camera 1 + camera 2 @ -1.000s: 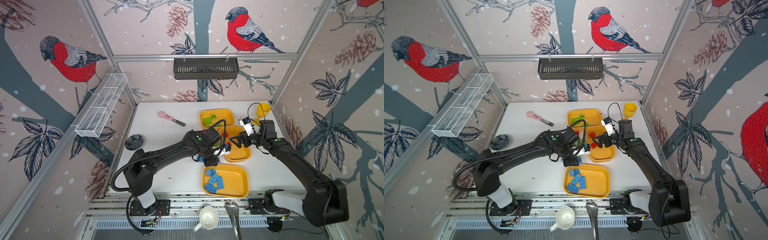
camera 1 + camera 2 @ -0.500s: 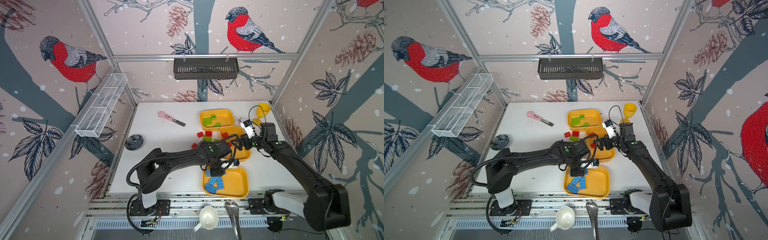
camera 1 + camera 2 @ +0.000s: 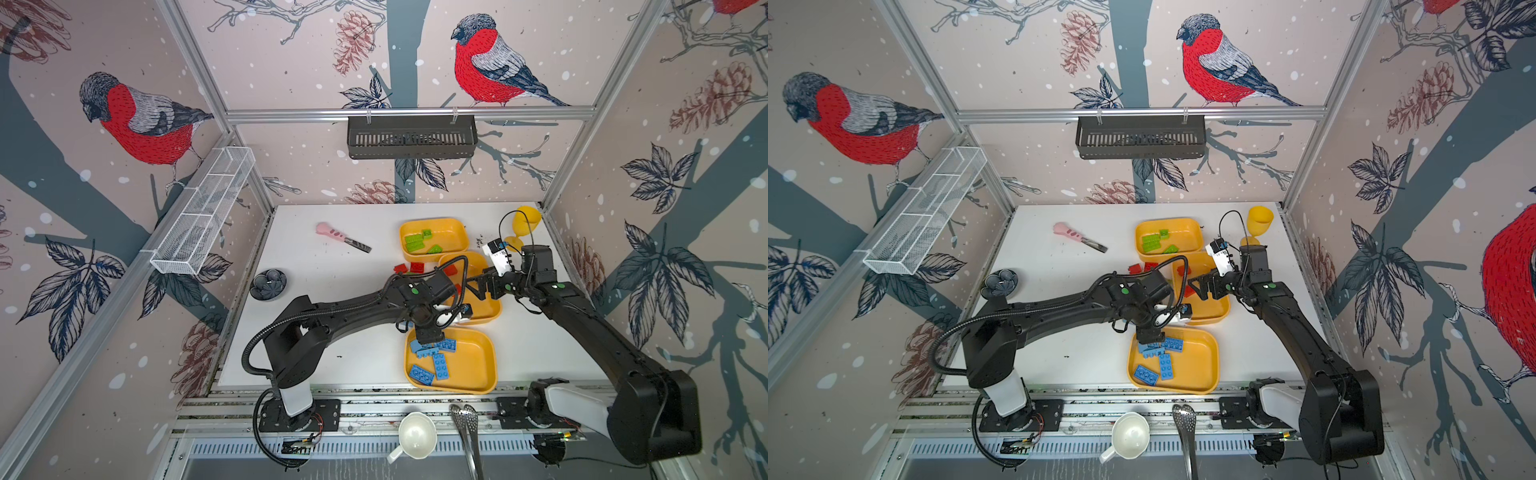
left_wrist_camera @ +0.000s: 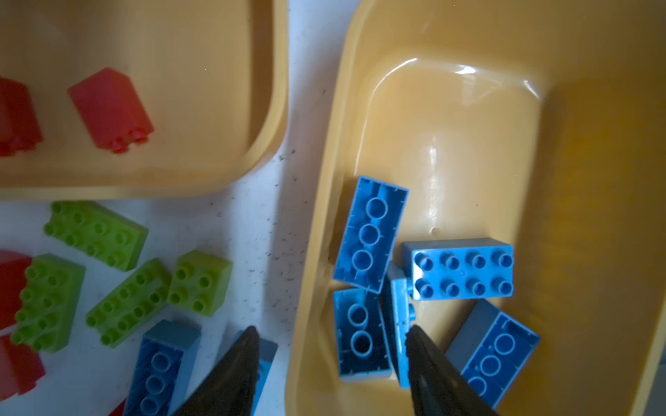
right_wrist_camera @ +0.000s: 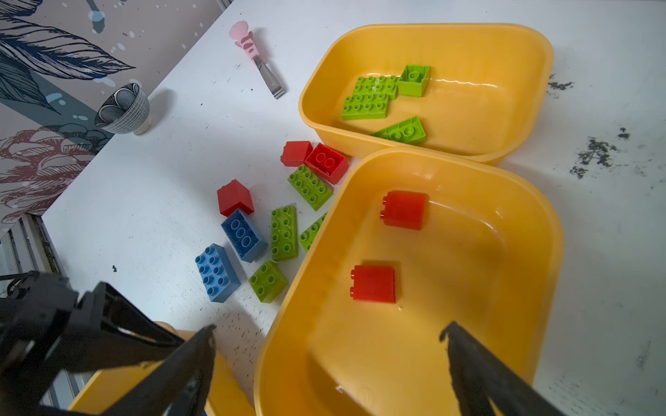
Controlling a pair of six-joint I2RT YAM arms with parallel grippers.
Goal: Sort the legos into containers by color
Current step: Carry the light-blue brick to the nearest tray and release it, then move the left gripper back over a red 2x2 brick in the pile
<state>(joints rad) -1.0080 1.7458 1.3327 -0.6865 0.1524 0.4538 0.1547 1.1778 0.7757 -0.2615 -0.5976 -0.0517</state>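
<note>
Three yellow-orange containers stand in a row on the table's right half. In the near container (image 3: 473, 365) lie several blue legos (image 4: 463, 268). My left gripper (image 4: 331, 328) hangs open over its left end (image 3: 428, 338), holding nothing. One blue brick (image 4: 360, 336) lies below its fingers and another stands on edge (image 4: 396, 317) beside it. My right gripper (image 5: 328, 327) stands wide open and empty over the middle container (image 5: 468, 273), which holds two red bricks (image 5: 403, 209). The far container (image 5: 468, 65) holds green bricks (image 5: 374, 95). Loose red (image 5: 235, 197), green (image 5: 284, 233) and blue (image 5: 244, 235) legos lie left of the middle container.
A pink-handled tool (image 3: 340, 239) and a dark bowl (image 3: 268, 284) lie on the table's left half. A yellow goblet (image 3: 525, 226) stands at the back right corner. A white mesh basket (image 3: 203, 216) hangs on the left wall. A white cup (image 3: 415, 434) sits before the front rail.
My left arm swung from the loose pile to the near container, and its jaws opened and let a blue brick go there. The right arm barely moved.
</note>
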